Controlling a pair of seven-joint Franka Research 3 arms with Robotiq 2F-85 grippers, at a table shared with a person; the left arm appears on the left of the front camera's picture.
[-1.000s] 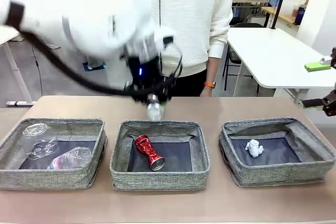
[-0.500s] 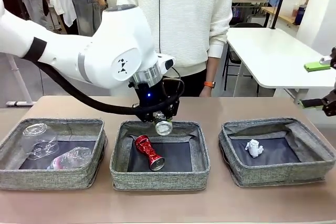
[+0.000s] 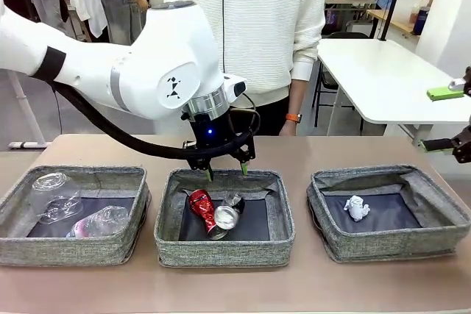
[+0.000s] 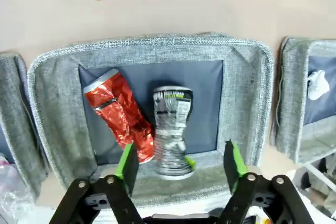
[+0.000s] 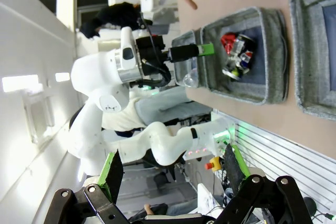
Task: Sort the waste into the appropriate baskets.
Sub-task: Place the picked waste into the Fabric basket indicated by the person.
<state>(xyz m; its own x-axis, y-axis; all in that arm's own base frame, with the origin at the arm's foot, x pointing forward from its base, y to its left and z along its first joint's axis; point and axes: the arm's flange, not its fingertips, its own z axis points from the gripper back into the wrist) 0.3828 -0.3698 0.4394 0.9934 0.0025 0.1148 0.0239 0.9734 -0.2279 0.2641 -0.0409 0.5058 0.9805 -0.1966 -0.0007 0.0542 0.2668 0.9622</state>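
Front view: left pincer (image 3: 224, 170) hangs released over the middle basket (image 3: 223, 249), where the silver can (image 3: 228, 215) lies touching the red can (image 3: 201, 206). Best lift straight up, clear of the soft wall. Right pincer (image 5: 173, 169) is spread, empty.
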